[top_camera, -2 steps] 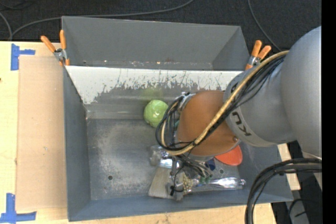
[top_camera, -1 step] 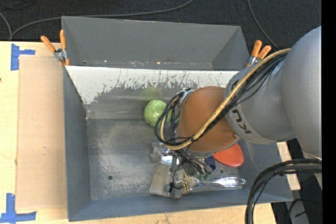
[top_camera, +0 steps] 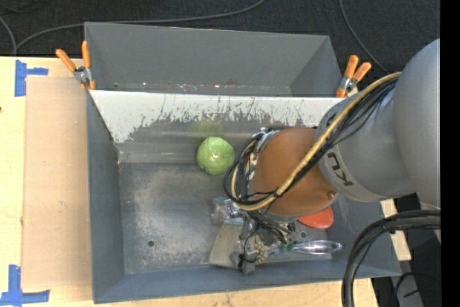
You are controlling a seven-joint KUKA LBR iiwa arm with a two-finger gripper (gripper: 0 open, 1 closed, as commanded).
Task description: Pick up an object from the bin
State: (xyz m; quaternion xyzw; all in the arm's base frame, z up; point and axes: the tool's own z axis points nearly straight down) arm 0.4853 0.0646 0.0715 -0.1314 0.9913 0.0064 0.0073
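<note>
Camera view: hand [top_camera: 248, 255] low over a flat tan slab [top_camera: 224, 248]; its grip cannot be told.
Ball [top_camera: 215, 155]: green, smooth, round, by the back slope of the scuffed grey metal bin [top_camera: 144, 226].

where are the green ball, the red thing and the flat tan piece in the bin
green ball [top_camera: 215, 155]: camera view, middle of its rounded top
red thing [top_camera: 321, 218]: camera view, middle of the part left uncovered
flat tan piece [top_camera: 224, 249]: camera view, its bare left part
</note>
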